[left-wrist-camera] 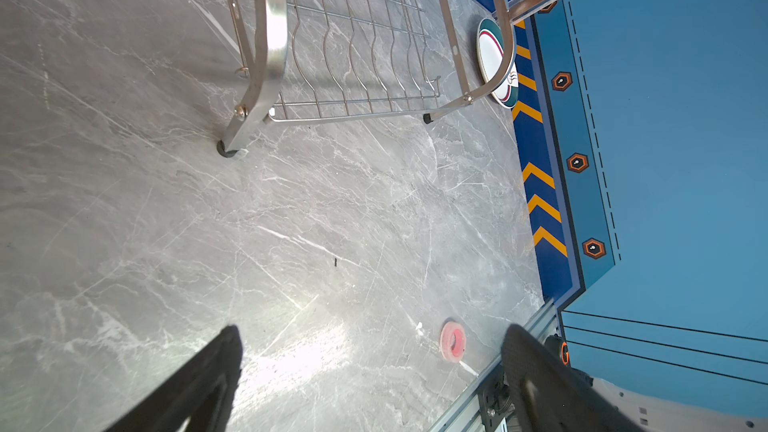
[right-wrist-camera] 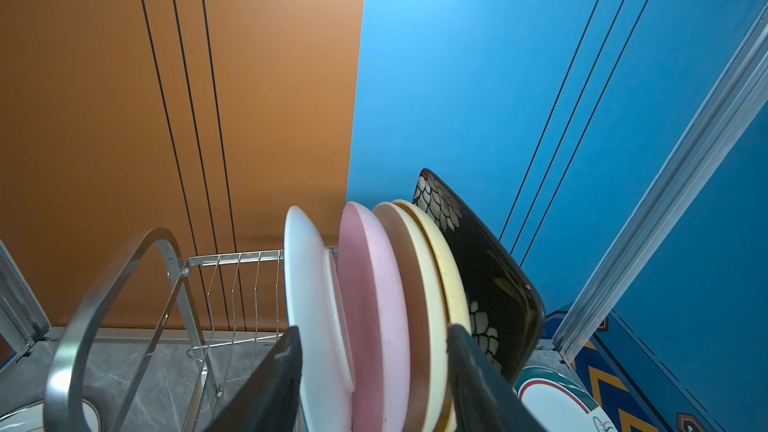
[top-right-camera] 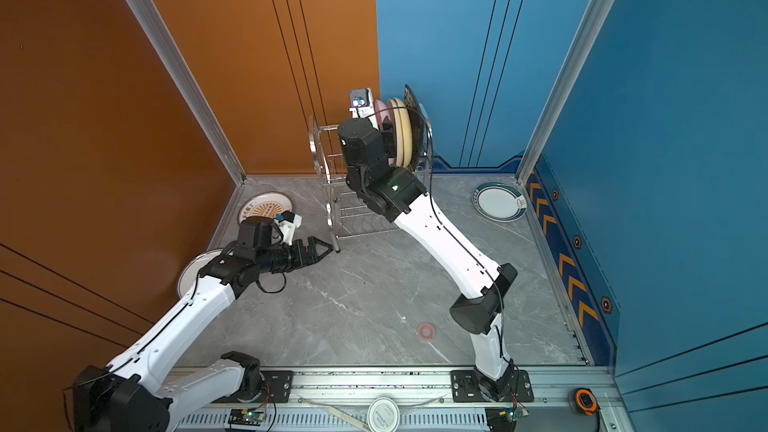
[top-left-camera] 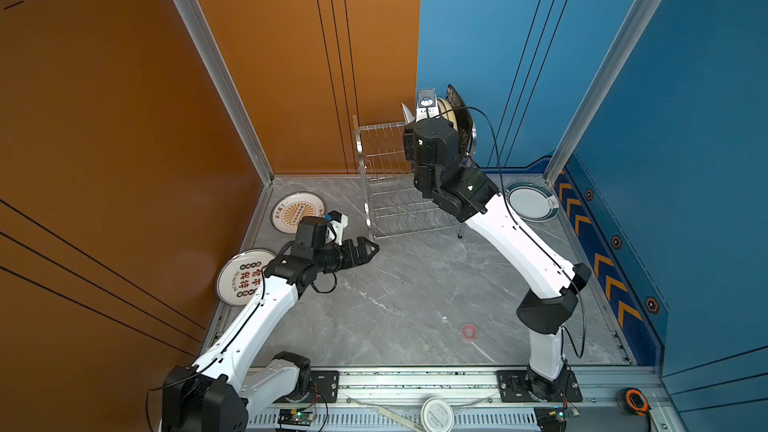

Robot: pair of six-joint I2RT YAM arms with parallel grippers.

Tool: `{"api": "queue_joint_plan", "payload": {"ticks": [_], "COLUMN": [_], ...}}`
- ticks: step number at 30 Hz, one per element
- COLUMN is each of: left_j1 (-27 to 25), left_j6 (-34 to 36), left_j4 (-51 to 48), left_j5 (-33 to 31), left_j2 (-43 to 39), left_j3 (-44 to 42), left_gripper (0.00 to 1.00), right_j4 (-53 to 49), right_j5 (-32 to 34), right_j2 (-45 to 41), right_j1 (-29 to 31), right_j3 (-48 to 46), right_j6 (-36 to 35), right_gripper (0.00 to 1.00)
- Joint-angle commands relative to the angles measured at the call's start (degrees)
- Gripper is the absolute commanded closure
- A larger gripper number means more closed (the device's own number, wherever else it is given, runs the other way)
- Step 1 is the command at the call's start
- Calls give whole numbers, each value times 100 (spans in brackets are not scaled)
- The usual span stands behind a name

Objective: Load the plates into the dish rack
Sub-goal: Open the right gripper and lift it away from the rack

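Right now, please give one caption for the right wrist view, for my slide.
Open right claw framing five plates standing on edge in the dish rack.

1. Pink tape ring [top-left-camera: 468, 331] lying flat on bare grey marble tabletop [top-left-camera: 395, 284].
2. Round white lid [top-left-camera: 437, 414] resting on front metal rail [top-left-camera: 415, 380].
3. Orange-and-black tape measure [top-left-camera: 636, 401] near rail's right end.

Bright, even light falls from overhead. The grey marble desk [left-wrist-camera: 316, 351] shows a white glare patch in the left wrist view, and the steel dish rack [left-wrist-camera: 274, 35] gleams there. Shadows are soft and faint. Both wrist views bend straight lines near their edges; the close jaws look blurred.
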Motion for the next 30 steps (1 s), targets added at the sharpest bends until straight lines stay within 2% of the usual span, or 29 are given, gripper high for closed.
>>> {"api": "queue_joint_plan", "payload": {"ticks": [1,6,10,17,20,26,30], "left_j1": [-6,-61,-128,-202,-229,-299,-375], "left_j6": [97,96,85,61,46,-5,-41], "left_j4": [-99,-103,-99,-99,-99,-73,-64], "left_j5": [-133,-171,-213,-276,-301,-365,-414], "left_j2": [66,123,146,181,190,216,268], "left_j3": [192,202,180,147,136,166,194], "left_gripper": [2,2,2,2,2,2,2], "right_j4": [-421,-801,-1097,-1149,-1139,-532,-106], "right_j5": [-226,-556,-1072,-2330,-3150,-4510,-5188], "right_j2": [-490,-1203,-1874,-3054,-3357,-3741,-3624], "right_j1": [1,-229,-714,-2153,-2930,-4443,-5274], "right_j3": [-426,-1259,-2101,-4011,-4692,-6034,-6538], "right_j6": [614,1297,2033,3130,3464,3983,4172], "right_gripper": [42,40,39,36,32,29,28]}}
